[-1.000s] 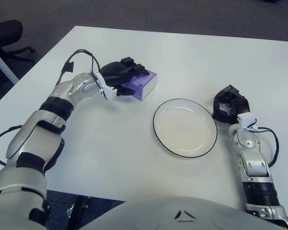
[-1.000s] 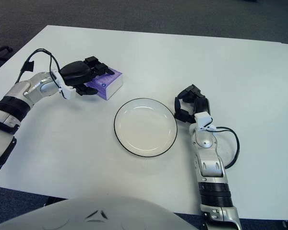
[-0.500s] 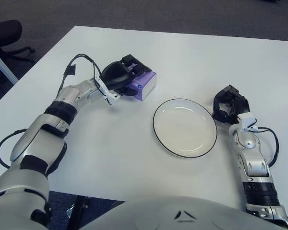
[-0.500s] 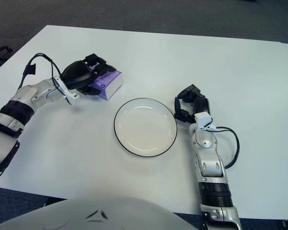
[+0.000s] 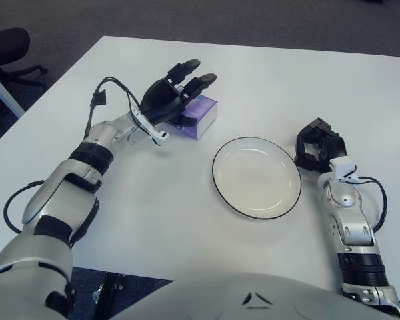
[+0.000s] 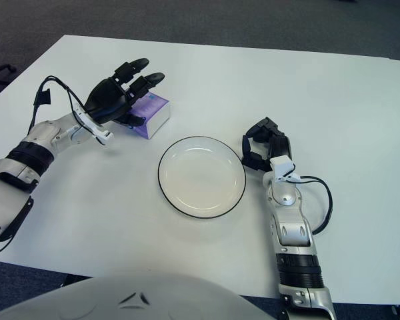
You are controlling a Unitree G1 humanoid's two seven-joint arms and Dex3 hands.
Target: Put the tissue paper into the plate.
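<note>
Both head eyes look forward and down — sharing one table (image 5: 187,220).

Table: white table top (image 5: 267,80), its corner at 11 o'clock, dark carpet beyond its edges.
Plate: white plate (image 5: 257,177) with a dark rim, flat near the middle of the table.
Tissue pack: purple tissue paper pack (image 5: 201,115), at 10 o'clock from the plate, apart from it.
Right forearm: lies at 3 o'clock from the plate.
</note>
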